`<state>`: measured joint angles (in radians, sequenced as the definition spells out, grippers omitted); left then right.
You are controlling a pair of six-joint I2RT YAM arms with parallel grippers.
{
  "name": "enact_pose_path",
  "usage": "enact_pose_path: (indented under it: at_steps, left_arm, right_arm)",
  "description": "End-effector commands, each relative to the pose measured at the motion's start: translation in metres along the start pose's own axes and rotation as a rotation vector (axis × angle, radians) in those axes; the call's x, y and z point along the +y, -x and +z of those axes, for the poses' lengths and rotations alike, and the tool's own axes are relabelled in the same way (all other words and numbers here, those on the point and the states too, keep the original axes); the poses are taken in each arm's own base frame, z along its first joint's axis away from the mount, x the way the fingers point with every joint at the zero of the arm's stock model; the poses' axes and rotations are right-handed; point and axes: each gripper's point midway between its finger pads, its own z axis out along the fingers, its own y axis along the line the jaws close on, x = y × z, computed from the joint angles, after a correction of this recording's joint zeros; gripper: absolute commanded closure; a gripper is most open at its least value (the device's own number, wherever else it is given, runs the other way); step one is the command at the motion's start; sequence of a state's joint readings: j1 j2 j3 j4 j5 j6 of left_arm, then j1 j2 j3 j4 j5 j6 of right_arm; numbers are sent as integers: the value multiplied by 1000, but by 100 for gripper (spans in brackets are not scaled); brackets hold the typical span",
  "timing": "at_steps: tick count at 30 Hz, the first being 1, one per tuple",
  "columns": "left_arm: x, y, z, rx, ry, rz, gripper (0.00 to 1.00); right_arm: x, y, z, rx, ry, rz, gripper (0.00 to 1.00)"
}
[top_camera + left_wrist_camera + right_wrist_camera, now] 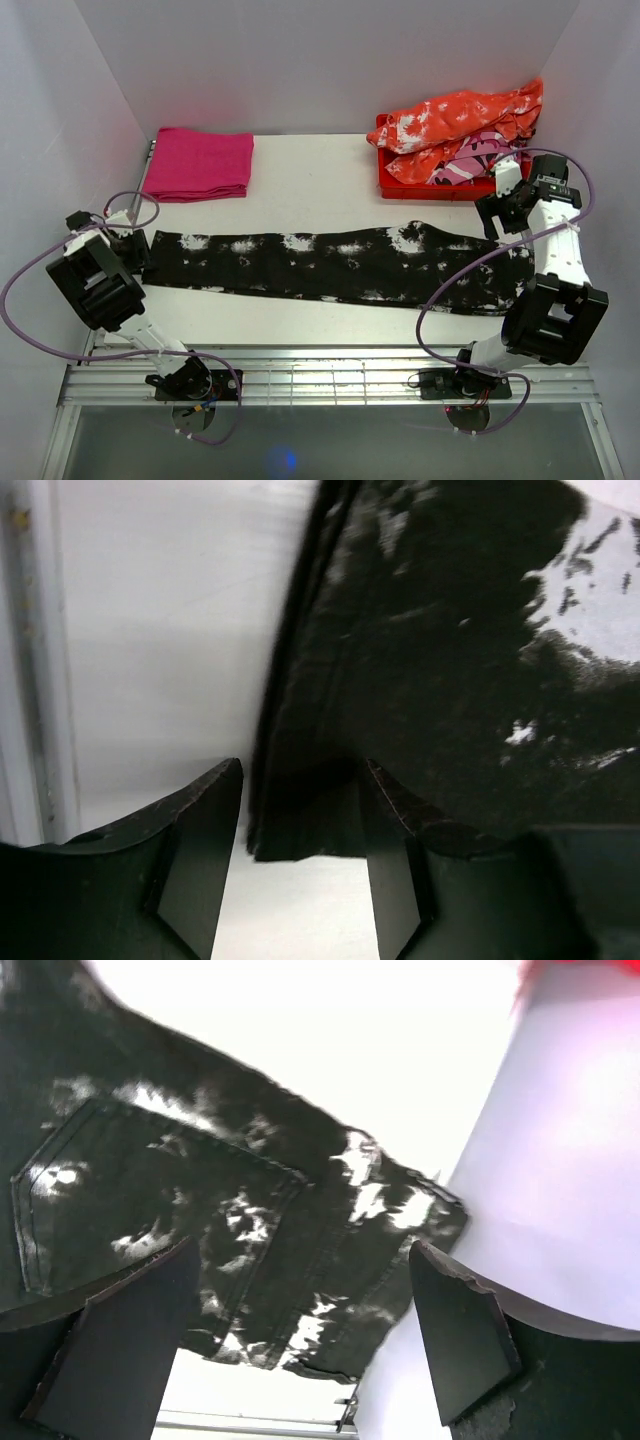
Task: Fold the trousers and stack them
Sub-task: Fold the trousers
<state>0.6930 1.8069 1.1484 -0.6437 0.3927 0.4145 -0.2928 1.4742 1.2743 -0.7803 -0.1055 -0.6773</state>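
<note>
The trousers [330,265], black with white tie-dye splotches, lie flat and stretched across the table from left to right. My left gripper [137,250] is at their left hem end. In the left wrist view it [302,770] is open, with the hem corner [300,830] lying between the fingers on the table. My right gripper [503,203] is open above the waist end at the right. In the right wrist view it [300,1252] is above the waistband and a back pocket [150,1210], holding nothing.
A folded magenta cloth [198,163] lies at the back left. A red bin [398,186] at the back right holds an orange-and-white garment [460,118] and a pink patterned one [472,160]. White walls close in both sides. A metal rail [330,385] runs along the front edge.
</note>
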Motion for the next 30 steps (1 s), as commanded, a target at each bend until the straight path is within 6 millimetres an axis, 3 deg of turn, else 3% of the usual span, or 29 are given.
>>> enact_pose_path:
  at_steps: [1,3,7,12,13,16,21,23,27,30]
  left_arm:
    - [-15,-3,9,5,-5,45,40]
    - [-19,-9,16,28,5,28,44]
    - [-18,-18,24,67,9,-6,58]
    - [-14,-8,15,51,7,-51,93]
    - [-9,4,9,24,10,-58,99]
    - [5,18,-11,-11,13,-75,100]
    - [35,66,-74,-131,42,-31,100]
    - [34,82,-96,-164,41,20,100]
    - [4,97,-124,-212,-51,92,100]
    - [-41,98,-136,-230,-189,122,100]
  right_arm:
    - [-21,12,-20,-68,-74,57,10]
    - [-23,6,-24,-68,-73,58,10]
    - [-26,-28,-16,18,-48,50,9]
    - [-19,-63,-2,102,30,70,4]
    - [-18,-65,-2,104,40,77,4]
    - [-11,-69,-1,106,80,75,3]
    - [1,-78,3,119,125,69,3]
    - [7,-80,5,119,147,72,2]
    - [19,-83,10,124,204,91,2]
    - [27,-83,11,129,262,110,2]
